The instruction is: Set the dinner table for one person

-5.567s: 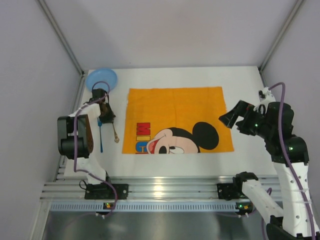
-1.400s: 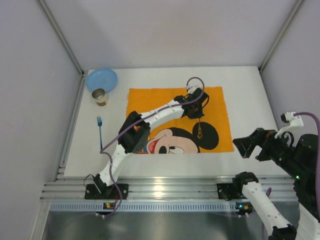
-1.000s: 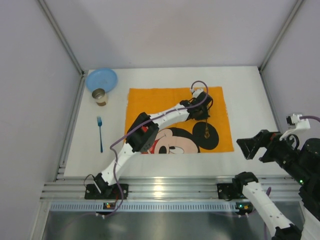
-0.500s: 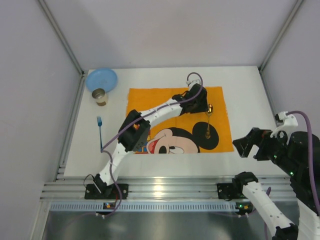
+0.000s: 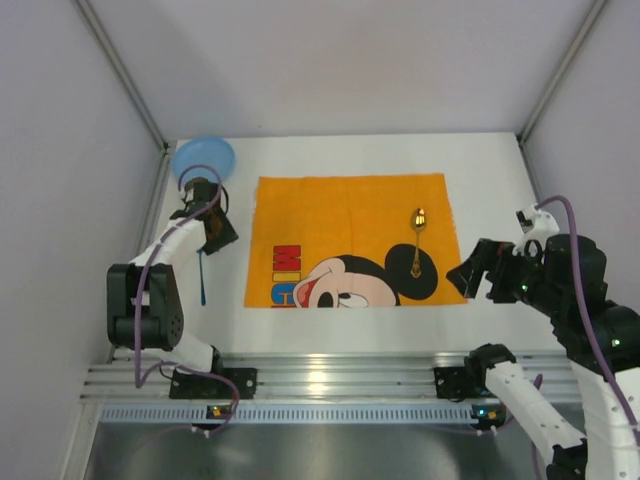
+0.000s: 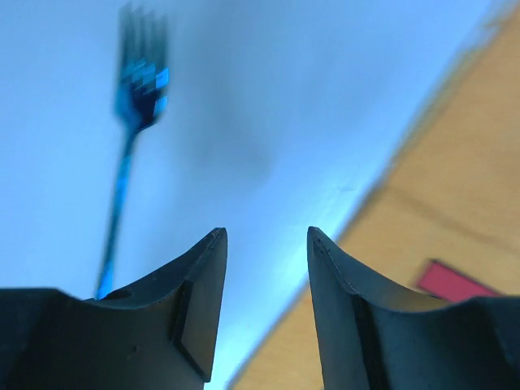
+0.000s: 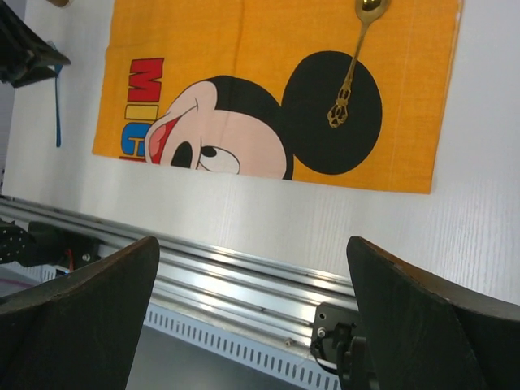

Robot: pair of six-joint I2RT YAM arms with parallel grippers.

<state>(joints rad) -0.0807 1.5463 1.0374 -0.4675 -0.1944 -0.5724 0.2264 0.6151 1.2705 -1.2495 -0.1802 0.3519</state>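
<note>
**Fork pick-up, left arm**

The left gripper [image 6: 264, 237] hangs with its jaws apart and empty over the white dinner table [image 5: 500, 180], just left of the orange Mickey Mouse cloth [image 5: 350, 215]. The blue fork [image 6: 130, 138] lies flat on the tabletop, left of the jaw line and blurred in the wrist view.

Probable step: grasp the fork.
1. Shift left until the handle sits centred between the fingers.
2. Turn the wrist so the jaws close across the handle.
3. Descend almost to the surface; the handle looks thin, so a high grasp would likely miss.

The gold spoon [image 5: 417, 240] rests on the cloth's right part. The right gripper [image 7: 252, 240] is spread wide, empty, near the cloth's near right corner.
</note>
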